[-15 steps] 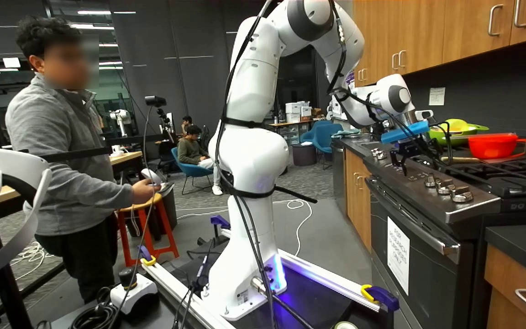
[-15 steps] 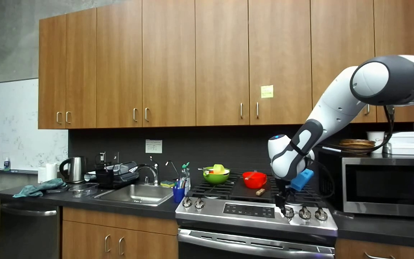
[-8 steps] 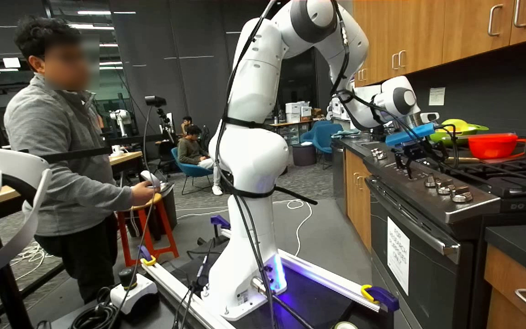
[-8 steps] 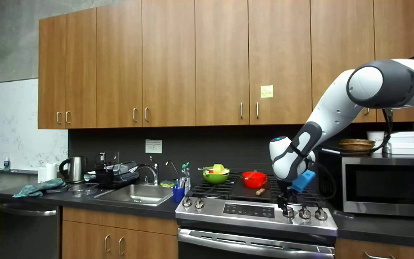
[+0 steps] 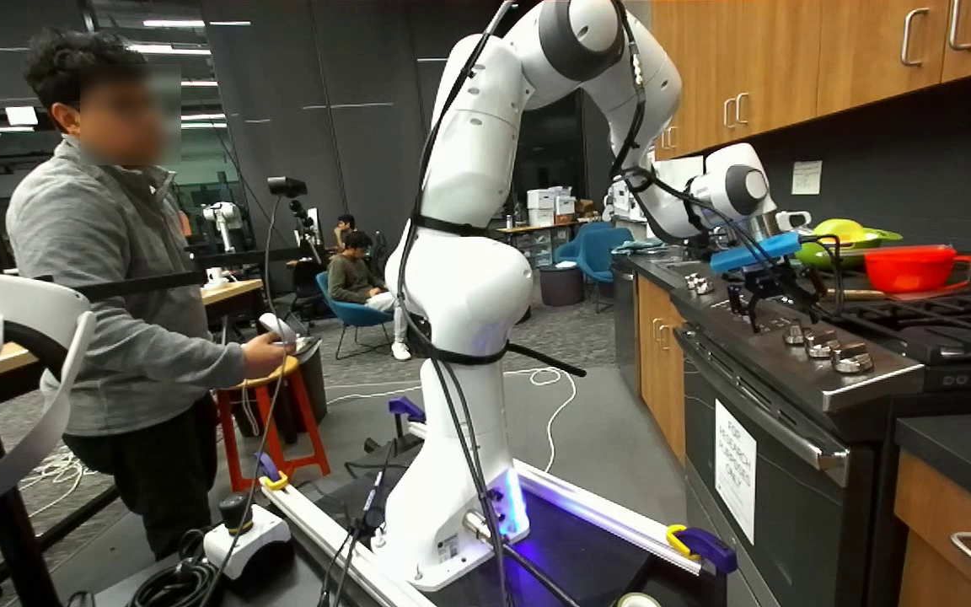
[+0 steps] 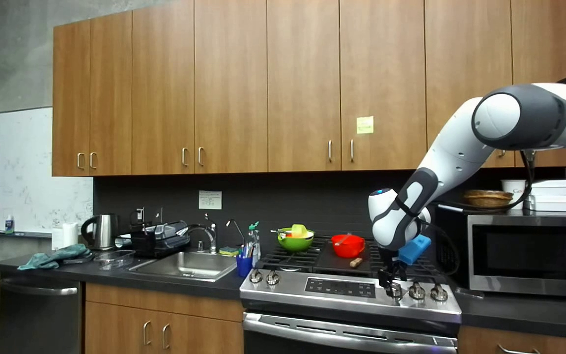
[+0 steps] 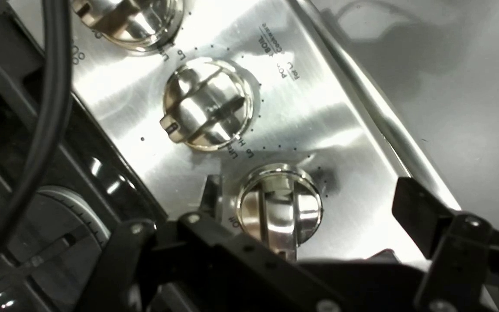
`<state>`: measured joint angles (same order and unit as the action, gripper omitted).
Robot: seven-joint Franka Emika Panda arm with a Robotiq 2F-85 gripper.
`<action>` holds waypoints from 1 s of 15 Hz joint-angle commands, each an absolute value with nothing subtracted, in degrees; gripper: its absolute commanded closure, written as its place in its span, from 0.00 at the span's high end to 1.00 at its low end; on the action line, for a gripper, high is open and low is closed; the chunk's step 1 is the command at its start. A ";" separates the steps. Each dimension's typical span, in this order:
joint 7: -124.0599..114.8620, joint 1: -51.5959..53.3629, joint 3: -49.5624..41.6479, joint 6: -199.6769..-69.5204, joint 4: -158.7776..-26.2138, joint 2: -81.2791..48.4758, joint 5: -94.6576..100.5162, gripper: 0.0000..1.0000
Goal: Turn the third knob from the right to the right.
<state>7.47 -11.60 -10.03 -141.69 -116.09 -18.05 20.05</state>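
In the wrist view my claw (image 7: 314, 203) is spread wide and grips nothing: the far finger (image 7: 211, 195) and the near finger (image 7: 418, 212) stand well apart over the panel (image 7: 319, 112). I take that span as meant to straddle the knob (image 7: 280, 208) front to back, ready to pinch its raised bar (image 7: 280, 225). The bar points away from the "Off" print (image 7: 234, 222), so a turn to the right should, I judge, bring it to that mark. The knob shows in the gap but lies closer to the far finger; I would centre before squeezing. Whether a finger touches it, I cannot tell.

In an exterior view the knob, third from the right, is the leftmost of the right-hand group on the stove (image 6: 342, 307). The claw stands over it and hides part of it, an approach from above that should spare the next knob (image 6: 416, 291). The red bowl (image 6: 349, 250) sits on the far part of the surface (image 6: 329, 260), where I expect it won't hinder a twist.

In an exterior view the arm (image 5: 469, 278) reaches across from the near side and bends over, so the fingers point steeply down at the sloped panel. The blue block (image 5: 755, 251) sits above the claw; I'd watch it during the turn.
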 commanded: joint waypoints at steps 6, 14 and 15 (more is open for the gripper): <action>10.12 -11.97 -9.87 -142.50 -115.53 -18.36 17.32 0.59; 10.96 -12.04 -9.70 -142.88 -115.99 -18.38 16.39 0.71; 10.97 -12.07 -9.70 -143.03 -116.09 -18.43 16.33 0.69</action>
